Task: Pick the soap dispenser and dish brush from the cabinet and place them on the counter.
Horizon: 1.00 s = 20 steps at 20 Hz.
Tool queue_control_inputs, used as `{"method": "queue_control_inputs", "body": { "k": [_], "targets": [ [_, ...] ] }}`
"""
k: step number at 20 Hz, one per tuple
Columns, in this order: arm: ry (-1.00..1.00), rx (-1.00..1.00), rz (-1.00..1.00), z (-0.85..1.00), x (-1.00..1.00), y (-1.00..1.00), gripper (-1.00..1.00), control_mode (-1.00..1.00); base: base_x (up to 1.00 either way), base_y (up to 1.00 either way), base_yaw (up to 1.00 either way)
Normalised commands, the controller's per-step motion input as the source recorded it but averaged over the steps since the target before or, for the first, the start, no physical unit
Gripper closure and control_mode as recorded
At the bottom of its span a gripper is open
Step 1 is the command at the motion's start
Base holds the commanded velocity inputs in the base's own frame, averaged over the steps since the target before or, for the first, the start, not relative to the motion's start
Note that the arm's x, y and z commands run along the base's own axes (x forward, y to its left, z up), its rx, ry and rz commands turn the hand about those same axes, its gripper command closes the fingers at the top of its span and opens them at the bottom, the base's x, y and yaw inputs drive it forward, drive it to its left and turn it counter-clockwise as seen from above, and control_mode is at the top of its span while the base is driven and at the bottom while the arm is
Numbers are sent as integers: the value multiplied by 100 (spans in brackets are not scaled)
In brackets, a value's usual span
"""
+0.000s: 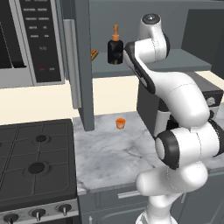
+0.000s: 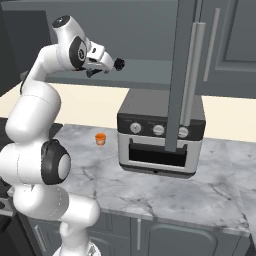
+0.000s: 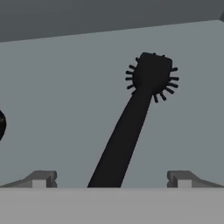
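Note:
The dish brush (image 3: 151,74) lies on the grey cabinet shelf (image 3: 65,109), its round bristled head far from the hand and its black handle running back between my two fingertips. My gripper (image 3: 111,179) is open around that handle, with both tips well apart from it. From the right, the gripper (image 2: 109,65) reaches into the cabinet (image 2: 150,75) with the brush head (image 2: 119,63) just past it. The soap dispenser (image 1: 115,50), black with an orange pump, stands upright on the shelf (image 1: 183,61), left of my arm. The marble counter (image 1: 113,153) lies below.
A small orange cup (image 1: 120,123) sits on the counter near the open cabinet door (image 1: 82,65). A toaster oven (image 2: 160,140) stands at the back under the cabinet. The black stove (image 1: 35,166) lies to the left, with the microwave (image 1: 30,39) above it.

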Motion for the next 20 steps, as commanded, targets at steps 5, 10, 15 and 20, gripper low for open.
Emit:
{"method": "queue_control_inputs", "body": {
  "k": [5,10,15,20],
  "targets": [
    [1,-1,0,-8,19,-2,-100,-100,0,0,0],
    [1,-1,0,0,24,8,100,-100,0,0,0],
    [1,0,1,0,11,2,100,-100,0,0,0],
    [3,0,0,-1,0,0,100,-100,0,0,0]
  ]
}}
